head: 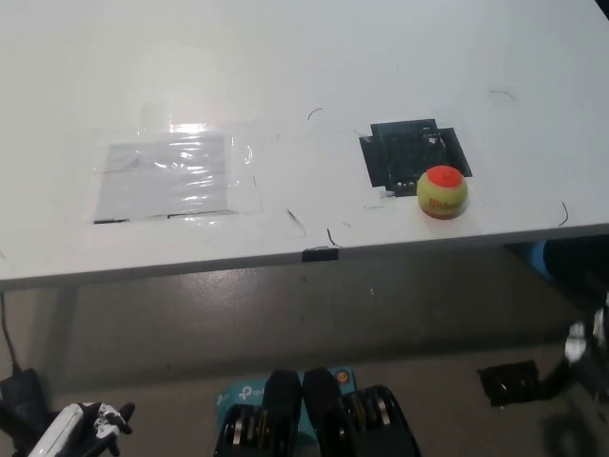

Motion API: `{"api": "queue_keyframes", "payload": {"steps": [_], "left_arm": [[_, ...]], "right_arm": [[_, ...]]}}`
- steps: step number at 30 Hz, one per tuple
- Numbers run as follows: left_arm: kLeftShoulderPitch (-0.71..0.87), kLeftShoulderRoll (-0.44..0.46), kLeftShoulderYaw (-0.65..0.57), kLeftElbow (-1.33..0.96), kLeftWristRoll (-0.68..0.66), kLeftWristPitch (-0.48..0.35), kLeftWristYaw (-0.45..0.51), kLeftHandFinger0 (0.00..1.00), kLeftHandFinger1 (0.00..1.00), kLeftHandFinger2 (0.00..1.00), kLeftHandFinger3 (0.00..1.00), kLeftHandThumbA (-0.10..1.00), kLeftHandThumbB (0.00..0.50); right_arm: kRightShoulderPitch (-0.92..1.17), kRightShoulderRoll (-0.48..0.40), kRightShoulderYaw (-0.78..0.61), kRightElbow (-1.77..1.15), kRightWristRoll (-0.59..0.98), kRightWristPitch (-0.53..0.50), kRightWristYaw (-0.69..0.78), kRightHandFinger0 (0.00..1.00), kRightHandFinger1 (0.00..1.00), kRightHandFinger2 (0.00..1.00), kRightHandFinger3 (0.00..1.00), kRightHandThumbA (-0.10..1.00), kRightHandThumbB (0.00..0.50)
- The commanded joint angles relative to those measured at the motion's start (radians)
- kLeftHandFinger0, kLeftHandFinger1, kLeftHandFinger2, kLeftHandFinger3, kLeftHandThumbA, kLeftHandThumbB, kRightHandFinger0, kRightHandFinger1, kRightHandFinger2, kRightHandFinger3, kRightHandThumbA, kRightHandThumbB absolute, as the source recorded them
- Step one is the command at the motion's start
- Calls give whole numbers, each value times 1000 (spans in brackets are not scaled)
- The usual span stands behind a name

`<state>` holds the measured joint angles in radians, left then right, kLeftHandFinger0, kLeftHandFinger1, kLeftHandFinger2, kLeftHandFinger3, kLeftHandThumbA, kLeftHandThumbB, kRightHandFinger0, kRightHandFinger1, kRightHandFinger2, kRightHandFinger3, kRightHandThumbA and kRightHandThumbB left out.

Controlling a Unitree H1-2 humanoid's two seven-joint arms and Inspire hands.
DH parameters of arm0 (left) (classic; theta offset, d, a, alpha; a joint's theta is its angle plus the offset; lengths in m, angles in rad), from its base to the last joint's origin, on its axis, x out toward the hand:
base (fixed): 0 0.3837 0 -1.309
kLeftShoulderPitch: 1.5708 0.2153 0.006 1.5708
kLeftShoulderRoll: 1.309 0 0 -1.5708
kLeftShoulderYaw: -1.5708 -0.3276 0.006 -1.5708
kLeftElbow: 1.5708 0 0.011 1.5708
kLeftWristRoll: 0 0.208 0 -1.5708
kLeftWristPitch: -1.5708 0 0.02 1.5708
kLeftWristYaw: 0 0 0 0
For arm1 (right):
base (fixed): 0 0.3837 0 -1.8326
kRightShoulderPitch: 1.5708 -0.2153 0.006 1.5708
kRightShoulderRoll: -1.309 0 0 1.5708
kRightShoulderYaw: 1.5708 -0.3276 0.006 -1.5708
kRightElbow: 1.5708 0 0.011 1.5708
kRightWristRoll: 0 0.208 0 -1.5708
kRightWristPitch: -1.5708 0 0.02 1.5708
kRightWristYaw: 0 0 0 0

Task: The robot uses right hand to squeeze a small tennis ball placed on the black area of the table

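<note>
Ball: a small tennis ball (442, 191), yellow-green with an orange-red top and small print on its side, sits on the tabletop (285, 76) toward the right, close to the front edge.
Black area: a dark square patch (404, 150) on the white surface; the ball lies at its lower right corner, overlapping the patch's edge rather than resting in its middle.
Ball contact: nothing touches the ball; no hand is on it or near it.
Right hand: only a blurred dark shape with a pale spot (582, 347) shows at the right edge, below the level of the tabletop and well apart from the ball; whether its fingers are apart or together cannot be told.
Left hand: the white hand (84, 428) rests at the lower left corner, below the front edge and far from the ball; it holds nothing, but the view is too small and partly cut off to say how its fingers stand.
Clear sheet: a glossy transparent film (171, 176) is stuck flat on the left part of the tabletop, catching a bright glare along its upper edge.
Marks: a few thin dark scribbles are scattered over the white surface, and a small black tab (320, 254) sits on the front edge.
Floor: grey, seen below the front edge, with a dark flat object (514, 383) lying at the lower right.
</note>
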<state>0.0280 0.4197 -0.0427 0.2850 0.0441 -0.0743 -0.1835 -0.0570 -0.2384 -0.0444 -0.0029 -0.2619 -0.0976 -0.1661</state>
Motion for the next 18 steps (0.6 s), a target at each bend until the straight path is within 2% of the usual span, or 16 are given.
{"api": "queue_keyframes", "payload": {"steps": [1, 2, 6, 8, 10, 11, 12, 13, 14, 15, 17, 18], "left_arm": [[-15, 20, 8, -1, 12, -44, -9, 75, 80, 260, 373, 728, 430], [-16, 22, 7, -1, 13, -42, -11, 79, 96, 269, 379, 732, 433], [-20, 19, 11, -2, 2, -32, -19, 119, 114, 283, 370, 720, 436], [-35, 19, 8, 22, 4, -55, -22, 99, 102, 279, 376, 734, 441], [-40, 19, 7, 27, 11, -58, -19, 104, 97, 272, 382, 740, 448], [-42, 19, 8, 30, 12, -58, -19, 107, 96, 269, 377, 738, 449], [-37, 18, 7, 17, 16, -48, -17, 115, 114, 285, 385, 737, 441], [-38, 19, 7, 21, 15, -62, -19, 112, 110, 292, 374, 736, 451], [-38, 17, 9, 19, 14, -51, -19, 113, 108, 293, 370, 734, 454], [-35, 16, 10, 12, 12, -43, -19, 115, 111, 296, 370, 719, 445], [-35, 16, 10, 11, 14, -40, -19, 104, 108, 298, 382, 714, 438], [-34, 18, 9, 6, 18, -34, -18, 101, 112, 297, 387, 728, 437]], "right_arm": [[-108, -35, -16, -99, -8, 32, 32, 166, 207, 388, 897, -100, 188], [-161, -39, -14, -127, 18, 68, 58, 184, 239, 415, 889, -100, 189], [-235, -39, 1, -144, 10, 91, 78, 216, 278, 457, 826, -100, 194], [-291, -32, 22, -128, -22, 119, 88, 219, 275, 462, 813, -62, 228], [-324, -28, 41, -116, -40, 154, 102, 381, 396, 527, 839, 13, 261], [-331, -29, 46, -114, -45, 163, 105, 404, 414, 543, 848, 24, 267], [-348, -29, 57, -111, -50, 192, 119, 431, 519, 610, 876, 72, 284], [-369, -36, 79, -93, -73, 214, 135, 527, 733, 771, 983, 179, 316], [-377, -40, 89, -85, -85, 224, 141, 578, 792, 794, 1000, 185, 310], [-395, -42, 102, -67, -86, 245, 157, 725, 983, 925, 1000, 187, 325], [-416, -47, 122, -51, -94, 280, 179, 995, 1000, 1000, 1000, 208, 349], [-429, -55, 138, -40, -106, 295, 197, 1000, 1000, 1000, 1000, 274, 344]]}}
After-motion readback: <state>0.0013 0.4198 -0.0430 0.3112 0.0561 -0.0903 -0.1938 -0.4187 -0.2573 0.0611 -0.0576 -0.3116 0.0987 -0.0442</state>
